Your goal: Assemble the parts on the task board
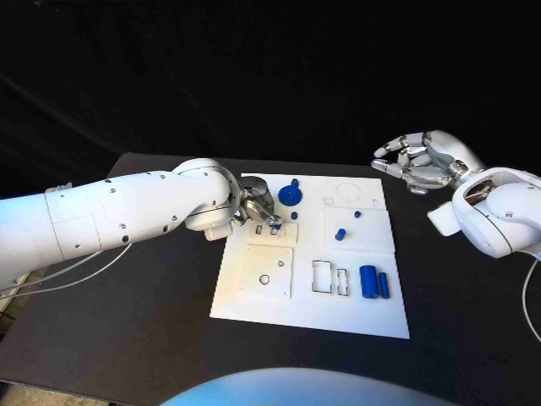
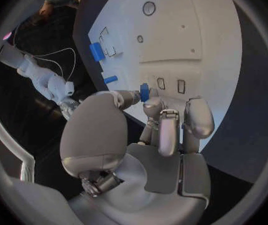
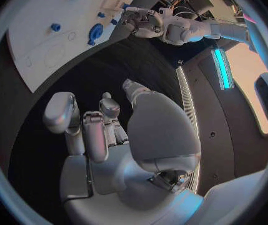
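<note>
Closest to my head camera, the near edge of the white task board (image 1: 307,317) lies on the black bench (image 1: 124,338). My left robot hand (image 1: 257,211) hovers over the board's far left part, pinching a small blue part (image 2: 144,91) between thumb and fingertips (image 2: 169,130); the wrist camera shows it just above two small rectangular slots (image 2: 171,85). My right robot hand (image 1: 419,162) hangs off the board's far right corner, holding nothing, fingers loosely curled but apart.

On the board a blue gear-like piece (image 1: 292,195) sits just beyond my left hand, two small blue pegs (image 1: 348,224) stand near the middle, and a blue cylinder (image 1: 368,281) with a thinner blue bar (image 1: 383,285) lies toward the near right, beside two rectangular cutouts (image 1: 331,277).

I judge the step is seating the pinched part in a slot. To do it well, I should line its long side up with the slot, come straight down, and let go only once it sits flush. A tilted approach could jam it.
</note>
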Robot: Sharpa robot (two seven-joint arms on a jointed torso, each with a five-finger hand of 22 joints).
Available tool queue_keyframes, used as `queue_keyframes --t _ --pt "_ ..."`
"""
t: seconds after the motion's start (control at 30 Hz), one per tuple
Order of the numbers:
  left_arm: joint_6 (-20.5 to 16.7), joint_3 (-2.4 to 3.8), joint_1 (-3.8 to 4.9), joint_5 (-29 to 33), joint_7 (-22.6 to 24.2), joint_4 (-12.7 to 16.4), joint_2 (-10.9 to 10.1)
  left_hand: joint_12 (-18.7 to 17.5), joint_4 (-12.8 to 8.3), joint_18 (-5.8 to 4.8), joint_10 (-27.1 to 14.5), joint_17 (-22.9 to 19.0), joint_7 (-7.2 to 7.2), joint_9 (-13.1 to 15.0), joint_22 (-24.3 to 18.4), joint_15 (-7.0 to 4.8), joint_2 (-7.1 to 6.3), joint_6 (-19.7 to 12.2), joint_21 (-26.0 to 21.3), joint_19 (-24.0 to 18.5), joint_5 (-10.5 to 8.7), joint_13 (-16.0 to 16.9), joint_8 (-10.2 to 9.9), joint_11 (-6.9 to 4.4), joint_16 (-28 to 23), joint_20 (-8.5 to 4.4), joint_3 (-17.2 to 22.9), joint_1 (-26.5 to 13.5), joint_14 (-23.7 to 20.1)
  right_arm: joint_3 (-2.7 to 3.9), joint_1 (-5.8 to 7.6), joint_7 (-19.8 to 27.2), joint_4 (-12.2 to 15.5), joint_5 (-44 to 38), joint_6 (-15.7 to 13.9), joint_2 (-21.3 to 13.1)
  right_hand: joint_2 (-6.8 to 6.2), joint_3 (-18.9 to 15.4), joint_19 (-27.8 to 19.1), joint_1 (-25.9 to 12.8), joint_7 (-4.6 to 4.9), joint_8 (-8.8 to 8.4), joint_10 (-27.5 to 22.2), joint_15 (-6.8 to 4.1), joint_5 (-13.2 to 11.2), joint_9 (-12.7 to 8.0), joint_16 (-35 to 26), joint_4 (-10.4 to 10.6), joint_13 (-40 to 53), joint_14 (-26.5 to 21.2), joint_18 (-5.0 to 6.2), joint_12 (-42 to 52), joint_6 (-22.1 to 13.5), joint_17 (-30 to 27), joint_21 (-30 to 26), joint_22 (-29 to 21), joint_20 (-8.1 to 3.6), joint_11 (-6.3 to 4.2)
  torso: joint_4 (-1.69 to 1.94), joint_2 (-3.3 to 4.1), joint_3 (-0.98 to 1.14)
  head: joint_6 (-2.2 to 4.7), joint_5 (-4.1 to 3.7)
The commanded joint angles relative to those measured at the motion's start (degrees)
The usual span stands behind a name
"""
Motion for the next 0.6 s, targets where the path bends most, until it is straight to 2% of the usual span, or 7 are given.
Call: queue_keyframes --t 0.03,0.27,0.6 --pt "-1.2 0.02 -0.27 -5.2 0.0 0.4 0.3 0.4 -9.7 -0.43 0.9 11.0 -0.6 5.9 0.4 -0.52 -0.34 1.0 0.3 0.5 1.0 0.1 0.6 -0.26 0.5 -0.14 9.3 -0.7 4.8 0.03 -0.04 -0.1 -0.1 0.1 0.6 0.1 0.16 0.0 -0.3 -0.4 -0.01 0.28 -0.5 -0.01 0.3 -0.1 -0.3 0.3 -0.1 3.9 0.33 -0.3 -0.3 6.4 -0.4 -0.1 0.09 0.01 -0.04 0.06 -0.05 -0.02 0.08" --pt "0.8 -0.01 -0.52 -6.9 -1.4 -0.1 0.9 0.7 -9.6 -0.66 1.9 11.5 -1.13 6.3 1.6 -0.9 -0.39 1.7 0.8 1.3 2.27 -0.1 1.4 -0.73 0.7 -0.47 9.2 -1.5 5.0 0.03 -0.06 -0.2 -0.1 0.1 0.6 0.2 0.19 0.0 -0.3 -0.4 -0.01 0.29 -0.5 -0.01 0.4 -0.1 -0.3 0.4 -0.1 3.9 0.33 -0.2 -0.3 6.4 -0.4 -0.1 0.1 0.02 -0.16 0.04 0.03 -0.18 0.2" --pt "2.7 -0.18 -0.61 -7.5 -3.2 -1.4 1.9 1.3 -9.6 -0.85 2.9 11.0 -1.69 6.8 2.5 -1.33 -0.1 2.5 1.2 1.9 3.34 0.2 2.5 -1.22 0.5 -0.87 9.1 -2.4 4.8 0.03 -0.08 -0.4 -0.2 0.1 0.7 0.3 0.25 -0.2 -0.4 -0.6 0.01 0.3 -0.6 0.0 0.7 -0.1 -0.4 0.8 -0.2 3.9 0.37 -0.3 -0.5 6.3 -0.6 -0.3 0.1 0.03 -0.06 0.11 -0.01 -0.36 0.21"
